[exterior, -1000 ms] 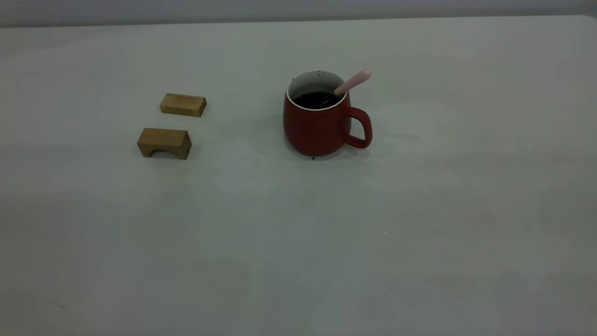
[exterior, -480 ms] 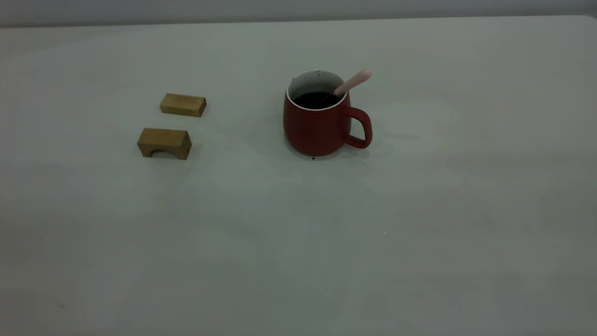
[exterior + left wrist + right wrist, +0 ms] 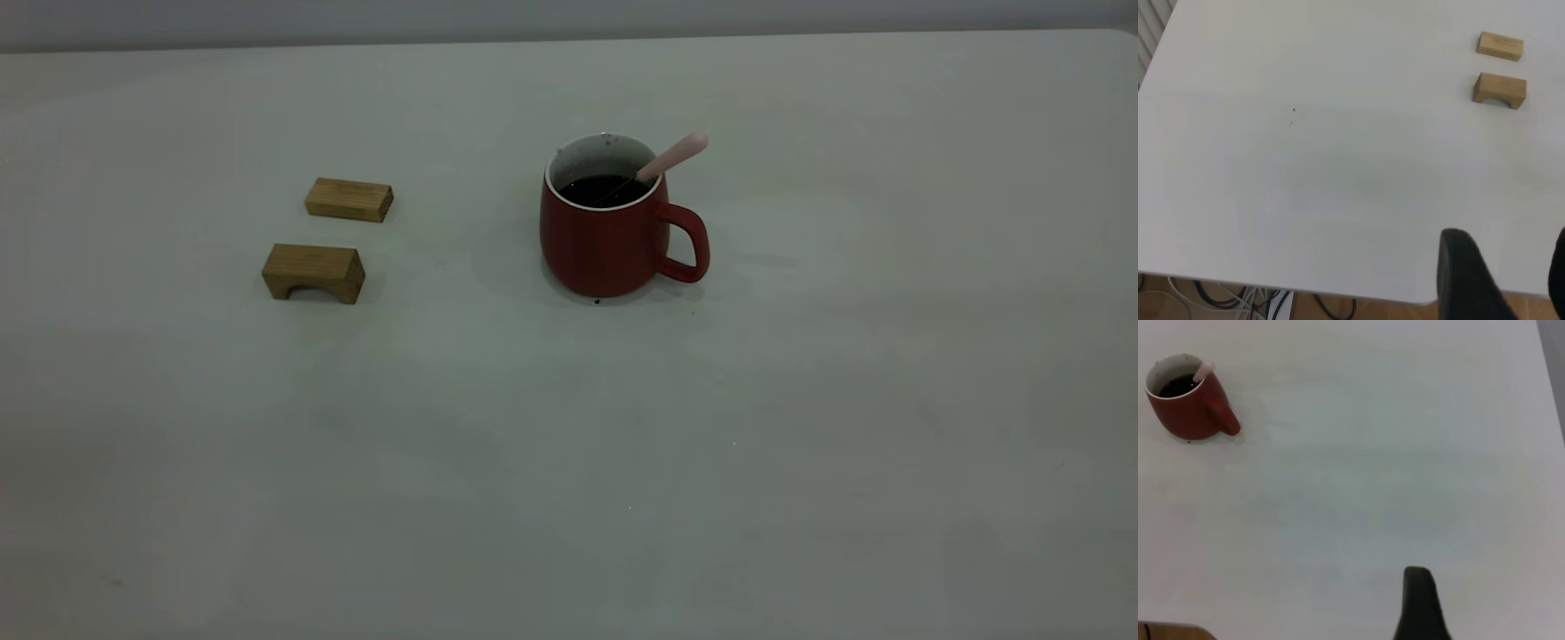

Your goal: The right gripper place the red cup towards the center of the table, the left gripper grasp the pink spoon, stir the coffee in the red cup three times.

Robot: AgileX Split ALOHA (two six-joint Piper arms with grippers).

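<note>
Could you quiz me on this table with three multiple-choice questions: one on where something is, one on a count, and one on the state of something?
1. Where is the pink spoon?
A. Flat on the table
B. Standing in the red cup, leaning on its rim
C. On a wooden block

2. How many wooden blocks are there?
A. One
B. Two
C. Four

3. What state is the red cup in?
A. Upright, with the coffee inside
B. Tipped over
C. Upright but empty

Answers:
1. B, its pale handle slants out over the rim on the handle side.
2. B, a plain block and an arched block lie apart from the cup on the table.
3. A, the coffee shows dark and level inside.
</note>
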